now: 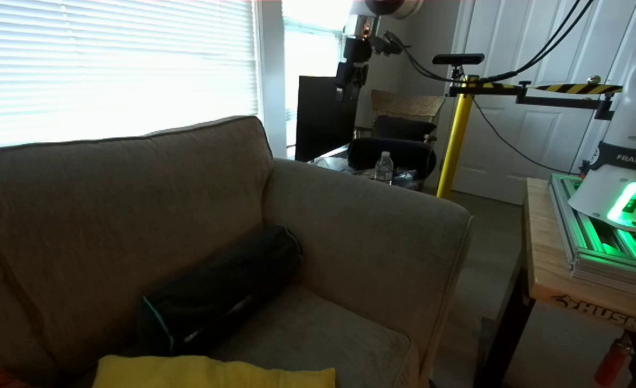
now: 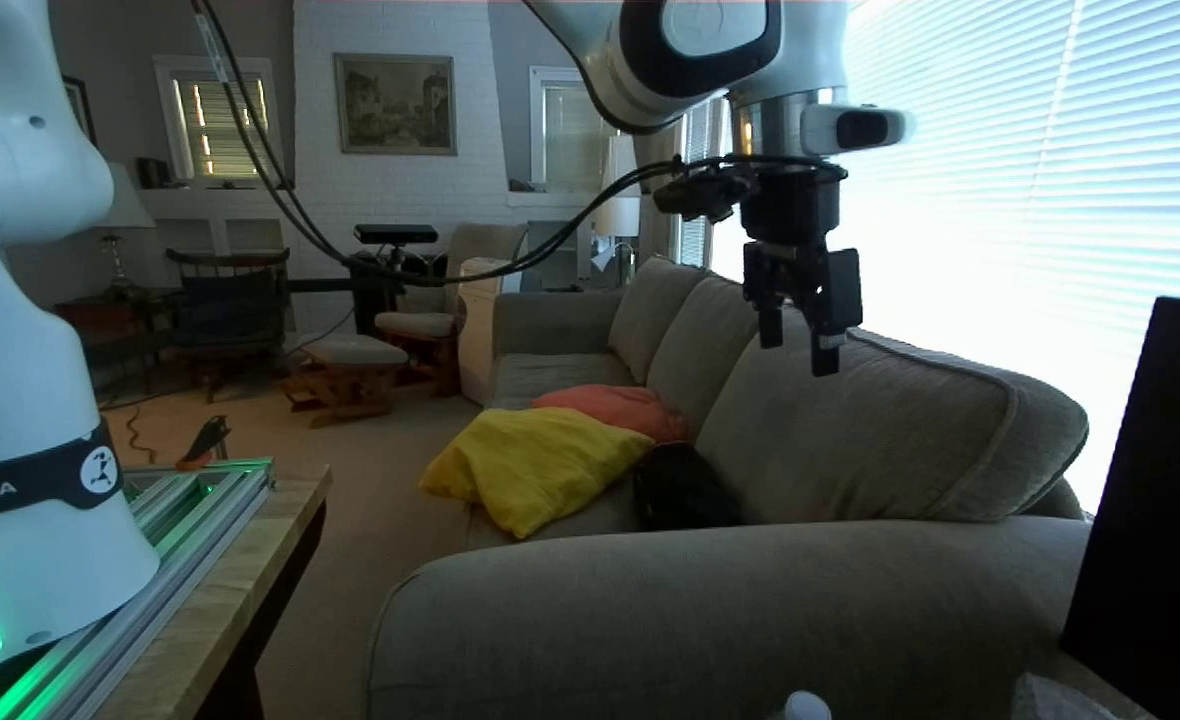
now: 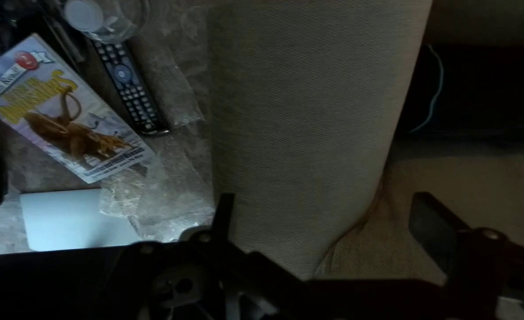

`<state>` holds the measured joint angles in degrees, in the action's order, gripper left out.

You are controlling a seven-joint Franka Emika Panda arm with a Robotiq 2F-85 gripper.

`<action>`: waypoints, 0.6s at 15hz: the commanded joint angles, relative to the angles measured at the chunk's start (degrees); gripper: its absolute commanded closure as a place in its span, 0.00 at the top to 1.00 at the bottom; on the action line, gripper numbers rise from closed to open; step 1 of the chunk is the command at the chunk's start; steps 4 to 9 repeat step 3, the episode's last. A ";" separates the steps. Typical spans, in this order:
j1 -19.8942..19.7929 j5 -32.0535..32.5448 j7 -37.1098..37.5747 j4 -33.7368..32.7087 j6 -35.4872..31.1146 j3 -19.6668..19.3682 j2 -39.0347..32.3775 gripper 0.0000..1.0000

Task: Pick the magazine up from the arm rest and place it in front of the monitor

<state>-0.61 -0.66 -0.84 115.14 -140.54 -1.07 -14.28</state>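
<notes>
The magazine [image 3: 66, 111], a small pale booklet with a dinosaur cover, lies flat on the cluttered surface beside the arm rest in the wrist view. I cannot make it out in the exterior views. The grey-brown arm rest [image 3: 306, 111] shows in both exterior views [image 1: 372, 215] [image 2: 730, 610]; no magazine is visible on it. The black monitor [image 1: 323, 118] stands upright beyond the arm rest, and at the right edge in an exterior view [image 2: 1165, 500]. My gripper [image 3: 323, 200] is open and empty, high above the arm rest and sofa, in both exterior views [image 1: 352, 83] [image 2: 798, 345].
A black remote [image 3: 129, 84] and a clear bottle [image 3: 84, 15] sit close to the magazine. Crumpled clear plastic [image 3: 155, 178] and a pale flat plate [image 3: 80, 220] lie nearby. The sofa back [image 2: 880, 430] rises under the gripper. A yellow post [image 1: 454, 145] stands behind the arm rest.
</notes>
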 commanded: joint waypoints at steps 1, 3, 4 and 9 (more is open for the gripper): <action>-4.62 -14.12 -10.88 2.00 -0.48 3.60 0.59 1.00; -2.99 -10.43 -7.82 1.05 -0.44 2.14 -0.07 1.00; -2.99 -10.43 -7.82 1.05 -0.44 2.14 -0.07 1.00; -2.99 -10.43 -7.82 1.05 -0.44 2.14 -0.07 1.00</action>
